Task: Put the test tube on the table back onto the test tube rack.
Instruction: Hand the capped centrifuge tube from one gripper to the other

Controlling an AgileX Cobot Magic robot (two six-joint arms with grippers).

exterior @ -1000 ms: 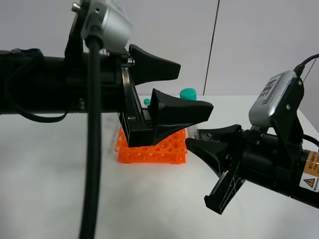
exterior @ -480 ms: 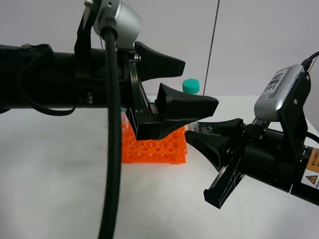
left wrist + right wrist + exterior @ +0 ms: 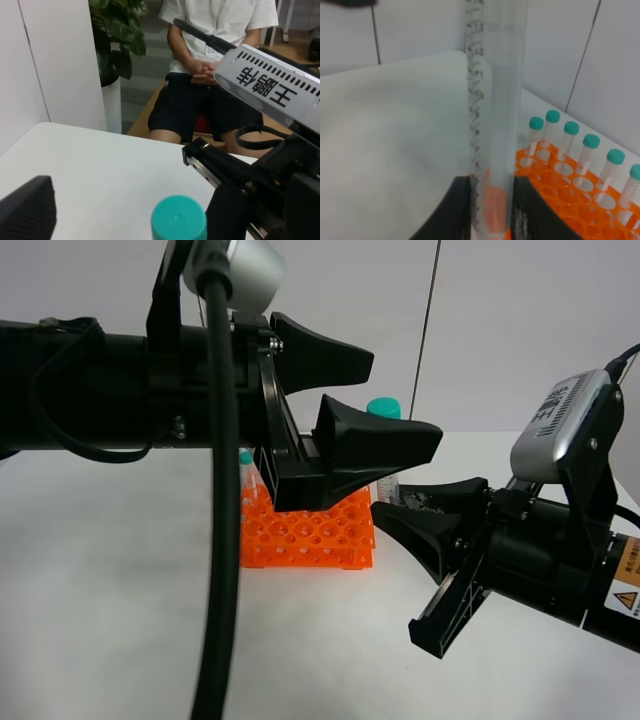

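**Operator:** What is the right gripper [image 3: 388, 512] doing?

**Technician:** Its fingers [image 3: 452, 215] are clamping the test tube [image 3: 492, 110] low on the clear, graduated body. The tube is standing upright in the grip, clear of the table [image 3: 120, 590]. In the high view it is sitting just beside the right edge of the orange test tube rack [image 3: 310, 535].

**Operator:** And the left gripper [image 3: 400, 400]?

**Technician:** Its jaws are standing wide apart and are gripping nothing. The arm is reaching in from the left, above the rack. In the high view the tube's teal screw cap [image 3: 383, 407] is showing in the gap between the two left fingers. In the left wrist view that cap is appearing close to the camera, midway between the two fingers. The fingers are about level with the cap.

**Operator:** What is the rack carrying?

**Technician:** The right wrist view is showing a row of six teal-capped tubes [image 3: 591, 150] standing upright in the rack, beyond the held tube.
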